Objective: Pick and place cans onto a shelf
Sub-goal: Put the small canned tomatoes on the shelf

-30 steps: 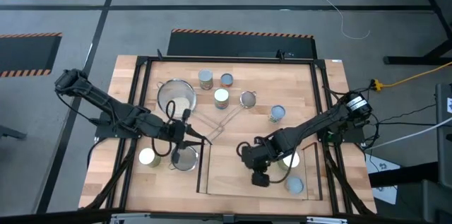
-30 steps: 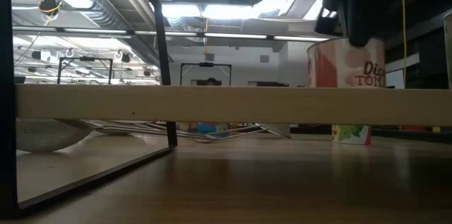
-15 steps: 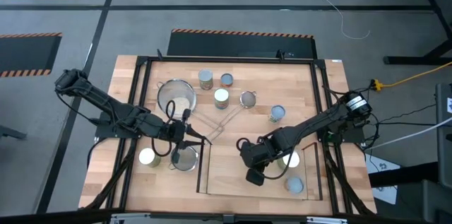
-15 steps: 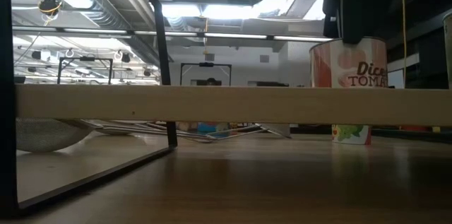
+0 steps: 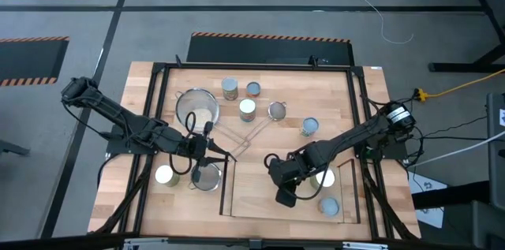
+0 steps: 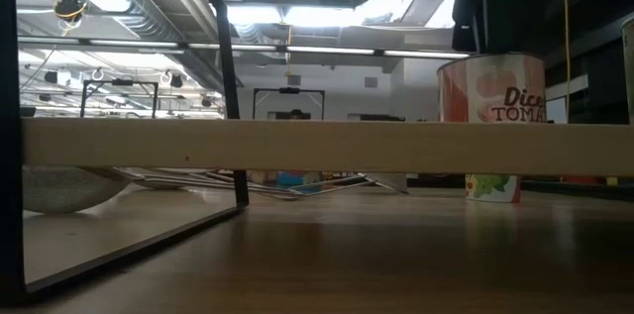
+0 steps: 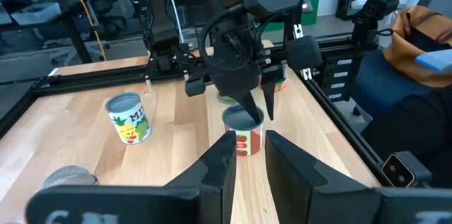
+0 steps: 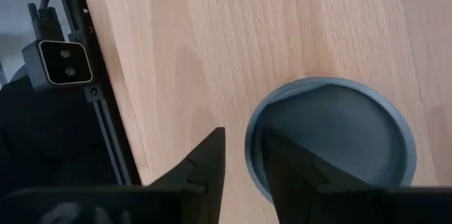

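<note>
Since a second ago the right pincer (image 5: 286, 195) has let go of the tomato can (image 6: 492, 99); in the low view the can now stands on its own on the shelf (image 6: 317, 147), right of centre, with the dark arm just above it. The fingers (image 8: 205, 164) sit apart beside the can's rim in the right wrist view, gripping nothing.

Nearest the bottom of the high view, two more cans are on the shelf's right part: one (image 5: 329, 206) at lower right, one (image 5: 323, 177) half under the right arm. Off the shelf to the left, a white-topped can (image 5: 166, 175) stands on the surface (image 5: 371, 116) next to a mesh strainer (image 5: 207, 177). The left pincer (image 5: 213, 152) hangs just above that strainer, fingers a bit apart, nothing between them.

Farther up: a bigger strainer (image 5: 196, 108), a small strainer (image 5: 277, 110), and four cans, at (image 5: 309, 127), (image 5: 248, 109), (image 5: 230, 88) and (image 5: 253, 89).
</note>
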